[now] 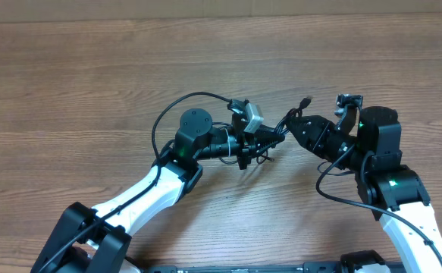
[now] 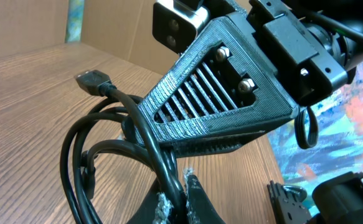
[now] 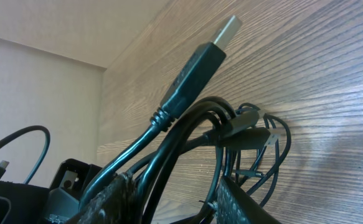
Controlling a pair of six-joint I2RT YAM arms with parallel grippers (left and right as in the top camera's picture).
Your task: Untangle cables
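Note:
The cables form a small black tangle hanging between my two grippers at the table's middle, with one plug tip sticking up. My left gripper is shut on the cables. Several strands are pinched between its frayed pads, loops spill to the left, and a plug points away. My right gripper faces it closely. In the right wrist view several strands of the cables run between the right gripper fingers, which are partly open. A USB plug juts upward.
The right gripper's ribbed black body fills the left wrist view just above the tangle. The left arm's own thick wire arcs over the wooden table. A pale wall borders the far edge.

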